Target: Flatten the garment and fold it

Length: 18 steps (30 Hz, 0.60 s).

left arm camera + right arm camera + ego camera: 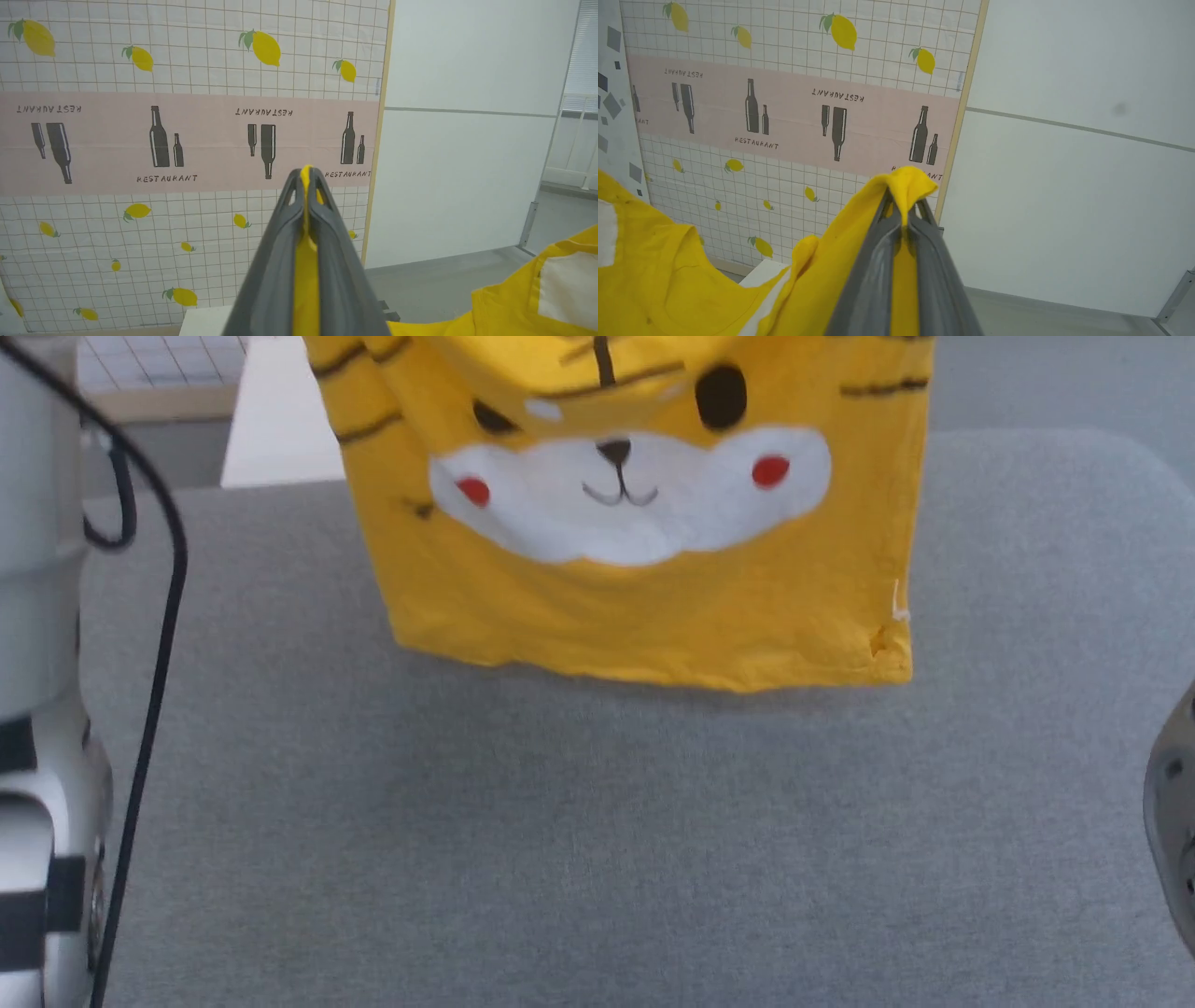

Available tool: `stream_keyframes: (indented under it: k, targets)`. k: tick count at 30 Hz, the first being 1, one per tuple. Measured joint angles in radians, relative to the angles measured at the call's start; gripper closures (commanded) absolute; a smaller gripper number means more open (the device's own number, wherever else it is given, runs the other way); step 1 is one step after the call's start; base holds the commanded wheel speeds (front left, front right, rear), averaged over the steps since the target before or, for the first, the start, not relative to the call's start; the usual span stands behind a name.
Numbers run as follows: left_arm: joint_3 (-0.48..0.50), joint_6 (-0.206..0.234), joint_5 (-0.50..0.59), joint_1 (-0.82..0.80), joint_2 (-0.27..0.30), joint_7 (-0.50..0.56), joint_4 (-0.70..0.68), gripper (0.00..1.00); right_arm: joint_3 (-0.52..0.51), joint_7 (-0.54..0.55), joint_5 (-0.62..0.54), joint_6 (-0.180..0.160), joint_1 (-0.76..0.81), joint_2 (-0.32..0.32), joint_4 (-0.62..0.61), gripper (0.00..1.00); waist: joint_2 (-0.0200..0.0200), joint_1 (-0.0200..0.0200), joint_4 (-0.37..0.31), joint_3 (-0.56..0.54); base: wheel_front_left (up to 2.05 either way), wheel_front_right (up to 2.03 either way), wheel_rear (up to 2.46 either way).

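The garment, a bright yellow T-shirt with a cartoon face, white muzzle and red dots, hangs in the air over the grey table; its hem floats just above the cloth surface. In the left wrist view my left gripper is shut on a pinch of yellow fabric, more of the garment trailing at the lower right. In the right wrist view my right gripper is shut on another fold of the garment, which drapes away to the lower left.
A lemon-and-bottle patterned wall panel and a plain white wall stand behind the table. A white box sits at the table's far left. My pale left arm and a black cable run down the left edge.
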Motion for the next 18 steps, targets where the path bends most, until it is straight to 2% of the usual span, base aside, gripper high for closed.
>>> stream_keyframes:
  k: [7,10,18]
  targets:
    - [-0.031,0.001,0.070,-0.182,-0.052,-0.135,0.095,1.00,-0.031,-0.083,-0.076,0.000,-0.184,0.038,0.117,1.00,0.0000,0.0000,-0.003,0.136,0.00,0.00,0.00]
    - [-0.030,0.015,0.101,-0.237,-0.064,-0.205,0.124,1.00,-0.031,-0.132,-0.120,0.000,-0.253,0.046,0.166,1.00,0.0000,0.0001,-0.003,0.197,0.00,0.00,0.00]
    - [-0.019,0.024,0.152,-0.378,-0.054,-0.330,0.181,1.00,-0.028,-0.226,-0.185,0.000,-0.398,0.035,0.239,1.00,0.0000,0.0001,0.003,0.346,0.00,0.00,0.00]
